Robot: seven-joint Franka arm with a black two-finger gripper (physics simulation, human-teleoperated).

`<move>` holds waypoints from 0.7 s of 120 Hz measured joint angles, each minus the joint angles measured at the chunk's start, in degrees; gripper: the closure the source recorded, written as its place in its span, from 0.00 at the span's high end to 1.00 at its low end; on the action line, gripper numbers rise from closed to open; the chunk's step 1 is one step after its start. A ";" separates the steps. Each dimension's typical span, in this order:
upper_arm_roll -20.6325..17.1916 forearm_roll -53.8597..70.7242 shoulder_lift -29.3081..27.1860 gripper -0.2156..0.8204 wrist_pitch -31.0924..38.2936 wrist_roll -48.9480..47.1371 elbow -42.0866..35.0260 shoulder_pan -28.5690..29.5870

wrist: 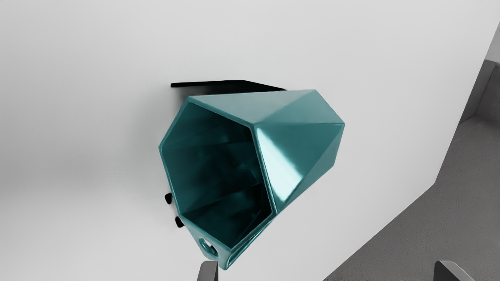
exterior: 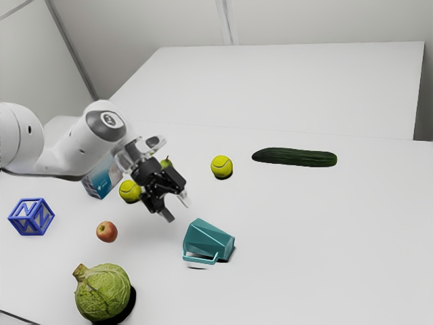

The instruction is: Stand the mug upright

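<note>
Fingers [wrist: 209, 272] of the gripper [exterior: 178, 208] stand spread well apart with nothing pinched between them; the wrist view cuts both off below their tips. In the exterior view they hang above the table [exterior: 304, 237], short of the teal mug [exterior: 208, 238], with a gap between.

The mug lies on its side on the table, its mouth toward the exterior view's left. The wrist view looks into that mouth, but the inside is dark and its bottom hard to make out. The handle [exterior: 200, 259] faces the exterior camera; the wrist view has it nearly end-on beside one fingertip, so its shape is mostly lost there.

Around the gripper, one tennis ball [exterior: 128, 191] lies just beside it in the exterior view, and a green fruit [exterior: 166, 163] is largely hidden behind it, too little showing to name. Another tennis ball [exterior: 222, 166] is in full sight. The box [exterior: 101, 179] is partly covered by the arm [exterior: 67, 154], which the exterior view's left edge cuts off.

Farther out are an apple [exterior: 107, 231], a cabbage [exterior: 103, 294], a blue cube [exterior: 31, 217] and, toward the exterior view's right, a cucumber [exterior: 294, 157]. Past the table's edge the wrist view catches part of a grey floor [wrist: 410, 226].
</note>
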 joint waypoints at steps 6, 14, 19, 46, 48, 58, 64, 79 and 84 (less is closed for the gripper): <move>-0.04 -0.59 0.59 0.79 0.10 0.86 -0.13 -0.16; -0.22 -1.39 0.95 0.79 0.49 1.89 -1.08 -0.10; -0.32 -1.83 1.07 0.79 0.82 2.49 -1.43 -0.12; -0.65 -4.07 3.47 0.78 2.24 5.14 -2.15 -0.12; -0.72 -4.24 3.60 0.78 2.35 5.30 -2.14 -0.14; -0.89 -5.13 4.33 0.78 2.91 6.04 -1.99 -0.49; -0.94 -5.66 4.75 0.78 3.27 6.44 -1.81 -0.63; -1.17 -6.86 5.28 0.78 4.02 7.30 -1.66 -1.08; -1.24 -7.24 5.33 0.77 4.25 7.54 -1.73 -1.29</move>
